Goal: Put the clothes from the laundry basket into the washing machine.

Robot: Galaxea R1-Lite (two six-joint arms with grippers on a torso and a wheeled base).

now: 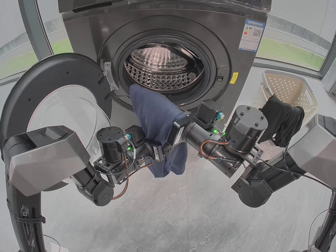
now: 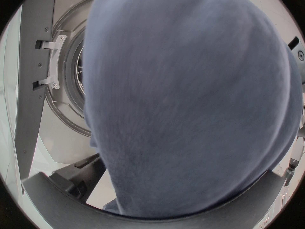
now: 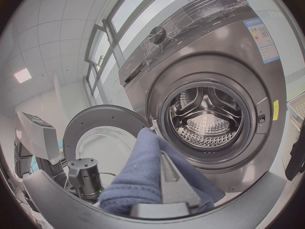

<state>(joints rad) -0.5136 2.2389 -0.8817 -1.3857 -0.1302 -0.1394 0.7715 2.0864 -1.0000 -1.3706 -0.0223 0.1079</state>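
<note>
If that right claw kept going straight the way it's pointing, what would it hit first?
Beyond the blue garment draped over the right gripper, probably the front of the washing machine, near the hinge-side rim of its open mouth, rather than the drum. Depth is hard to judge.

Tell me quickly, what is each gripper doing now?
Left gripper: cannot be told, the blue garment covers it.
Right gripper: closed on the blue garment.

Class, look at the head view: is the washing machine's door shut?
No, the door stands swung wide open beside the drum opening.
</note>
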